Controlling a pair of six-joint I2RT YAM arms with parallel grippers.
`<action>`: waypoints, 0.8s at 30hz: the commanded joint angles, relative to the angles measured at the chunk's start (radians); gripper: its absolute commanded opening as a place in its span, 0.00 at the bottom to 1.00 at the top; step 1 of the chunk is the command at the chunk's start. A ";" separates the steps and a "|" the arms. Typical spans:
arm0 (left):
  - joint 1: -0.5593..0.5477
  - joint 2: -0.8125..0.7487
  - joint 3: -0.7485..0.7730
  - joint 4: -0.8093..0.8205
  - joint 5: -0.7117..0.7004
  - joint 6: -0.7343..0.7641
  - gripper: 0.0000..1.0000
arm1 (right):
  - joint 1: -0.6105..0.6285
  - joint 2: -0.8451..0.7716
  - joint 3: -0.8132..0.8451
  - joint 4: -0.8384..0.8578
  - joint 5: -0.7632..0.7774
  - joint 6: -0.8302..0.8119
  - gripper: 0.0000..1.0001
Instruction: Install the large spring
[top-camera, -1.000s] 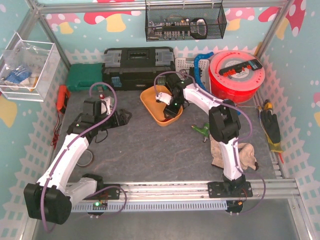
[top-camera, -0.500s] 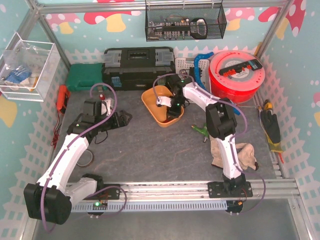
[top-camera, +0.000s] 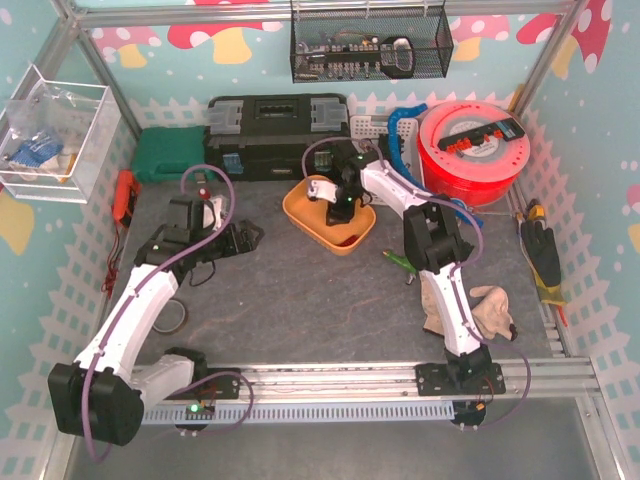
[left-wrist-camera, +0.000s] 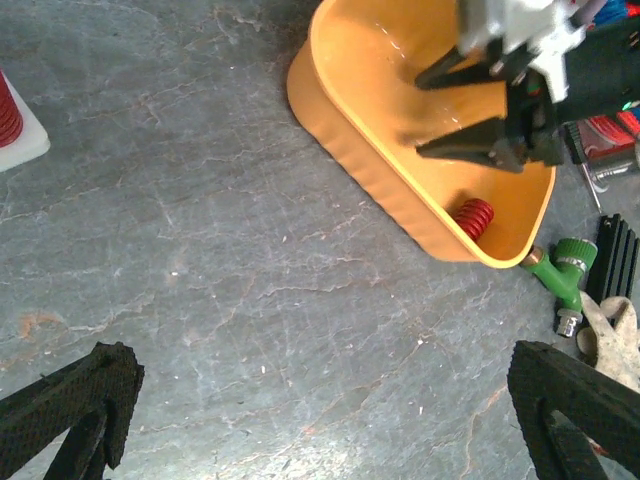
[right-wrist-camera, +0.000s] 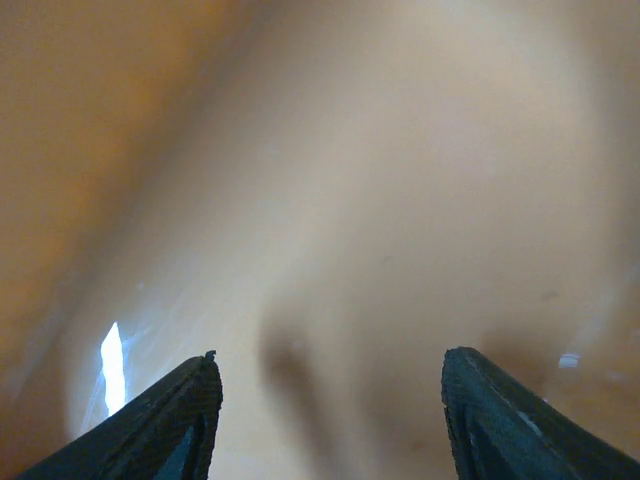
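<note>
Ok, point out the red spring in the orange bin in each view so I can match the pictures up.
Top external: the red spring is a small speck in the orange bin corner nearest the green nozzle.
Left wrist: upper right, the red spring in the orange bin's low corner, by the green nozzle.
Right wrist: not visible; only blurred orange bin interior.
Shared landmark: the orange bin.

Red spring (left-wrist-camera: 474, 217), orange bin (left-wrist-camera: 370, 180), grey veined tabletop (left-wrist-camera: 200, 250).
</note>
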 joint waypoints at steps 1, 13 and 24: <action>-0.003 0.011 0.033 -0.012 -0.014 0.017 0.99 | -0.035 -0.004 0.127 0.047 -0.073 0.116 0.63; -0.003 0.015 0.021 0.025 -0.045 0.033 0.99 | 0.038 -0.194 -0.065 0.232 -0.045 0.948 0.68; -0.008 0.274 0.138 0.200 -0.201 0.081 0.69 | 0.050 -0.475 -0.310 0.065 0.270 1.642 0.67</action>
